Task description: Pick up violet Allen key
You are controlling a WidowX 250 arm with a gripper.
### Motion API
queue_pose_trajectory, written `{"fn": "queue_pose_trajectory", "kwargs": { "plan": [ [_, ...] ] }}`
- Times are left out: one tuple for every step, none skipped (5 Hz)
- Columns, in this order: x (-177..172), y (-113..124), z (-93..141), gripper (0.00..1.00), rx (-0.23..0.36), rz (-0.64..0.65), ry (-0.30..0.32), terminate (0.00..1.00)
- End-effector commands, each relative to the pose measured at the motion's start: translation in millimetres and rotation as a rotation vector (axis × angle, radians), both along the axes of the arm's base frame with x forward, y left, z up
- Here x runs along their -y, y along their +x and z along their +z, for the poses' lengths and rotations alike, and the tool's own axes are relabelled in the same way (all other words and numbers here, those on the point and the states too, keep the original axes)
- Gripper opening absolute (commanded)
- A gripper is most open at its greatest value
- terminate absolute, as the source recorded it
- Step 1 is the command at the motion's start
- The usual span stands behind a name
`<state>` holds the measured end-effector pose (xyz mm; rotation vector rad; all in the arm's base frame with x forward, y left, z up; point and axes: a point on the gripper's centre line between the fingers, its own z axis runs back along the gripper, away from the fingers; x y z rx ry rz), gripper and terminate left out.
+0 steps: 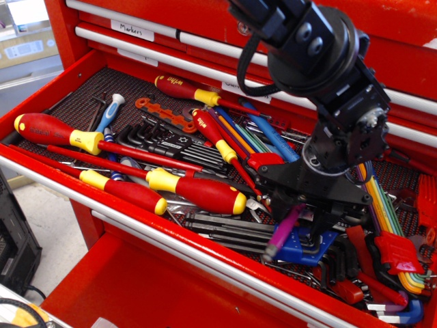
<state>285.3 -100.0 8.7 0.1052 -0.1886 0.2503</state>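
the pincer (298,220) sat low over the violet key (281,234), its fingers straddling the shaft; whether they gripped it could not be told. the key lay near the drawer's (82,102) front-right, atop blue-holdered keys (300,249).

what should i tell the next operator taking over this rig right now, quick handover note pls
Gripper: low over the drawer, its fingers on either side of the violet Allen key; whether they have closed on it cannot be told from this view.
Violet Allen key: lies in the open red tool drawer, lower end with the dark tip near the front rail, partly over the blue hex key holder; upper shaft hidden by the gripper.
Done: gripper is positioned at the key.
Left: confirm the grasp, then lift the key out.
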Motion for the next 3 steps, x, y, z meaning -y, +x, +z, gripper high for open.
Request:
{"fn": "queue_pose_trajectory", "kwargs": {
  "plan": [
    [-4,1,14,0.00,-0.025,0.017,-0.064,0.00],
    [-13,6,36,0.00,-0.094,-0.011,-0.120,0.00],
    [-18,8,49,0.00,-0.115,-0.012,-0.108,0.00]
  ]
}}
